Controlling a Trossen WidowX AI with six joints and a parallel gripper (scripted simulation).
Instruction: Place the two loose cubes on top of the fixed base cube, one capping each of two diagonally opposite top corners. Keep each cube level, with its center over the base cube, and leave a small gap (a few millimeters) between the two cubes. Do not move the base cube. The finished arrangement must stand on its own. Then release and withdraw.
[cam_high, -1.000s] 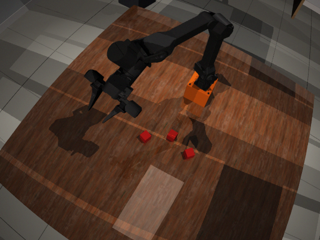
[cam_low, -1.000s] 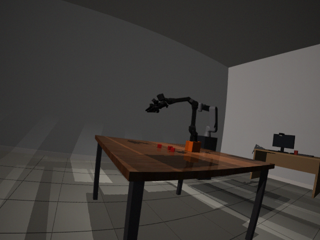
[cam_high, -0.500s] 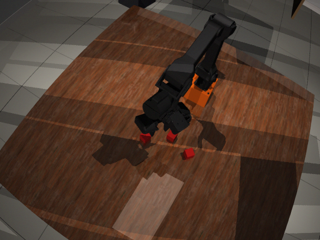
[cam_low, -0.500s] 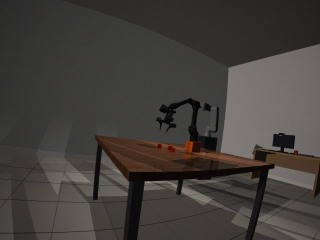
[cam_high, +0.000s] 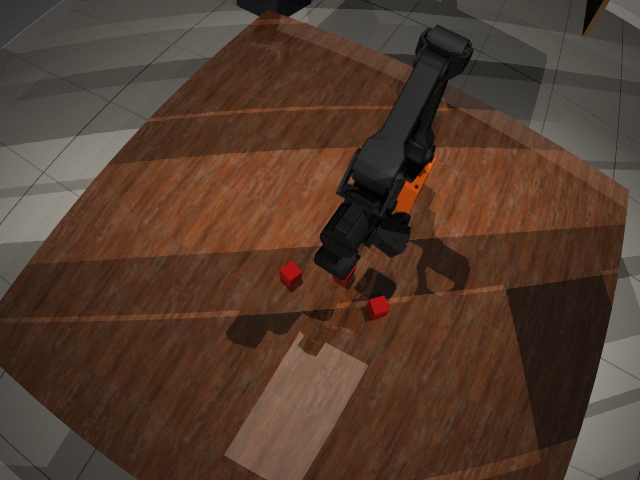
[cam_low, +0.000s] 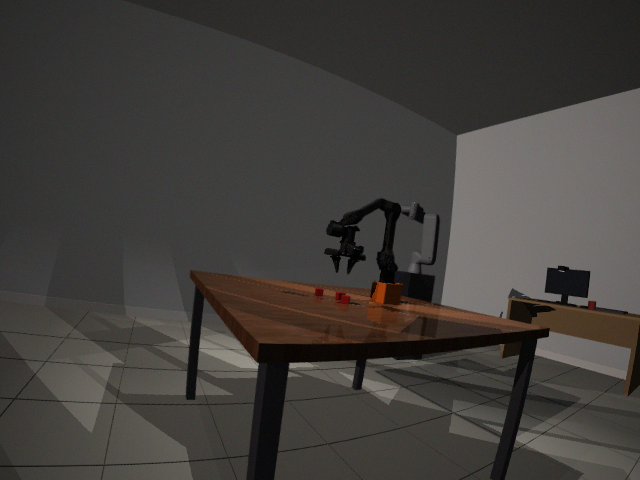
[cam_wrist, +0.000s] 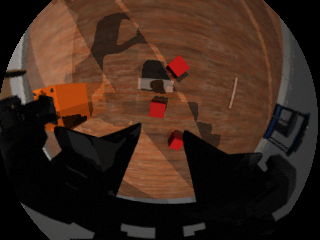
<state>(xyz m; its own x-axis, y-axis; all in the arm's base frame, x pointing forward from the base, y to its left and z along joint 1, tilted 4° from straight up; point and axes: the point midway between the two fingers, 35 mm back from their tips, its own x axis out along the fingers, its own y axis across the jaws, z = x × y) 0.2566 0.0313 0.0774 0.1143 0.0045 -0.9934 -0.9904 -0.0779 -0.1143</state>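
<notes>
Three red cubes lie apart on the table (cam_low: 310, 330) as the pincer (cam_low: 344, 267), jaws parted and holding nothing, hangs well above them. From overhead it hides most of the middle cube (cam_high: 344, 279); the left cube (cam_high: 290, 272) and right cube (cam_high: 377, 306) flank it. Nothing is stacked yet; this looks like the approach. Next comes descending squarely over one loose cube.

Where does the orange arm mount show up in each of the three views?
Top: orange mount right of center, mostly hidden under the arm.
Exterior: on the table's far side, right of the cubes.
Wrist: left edge.
Shared landmark: the three red cubes beside it.
</notes>
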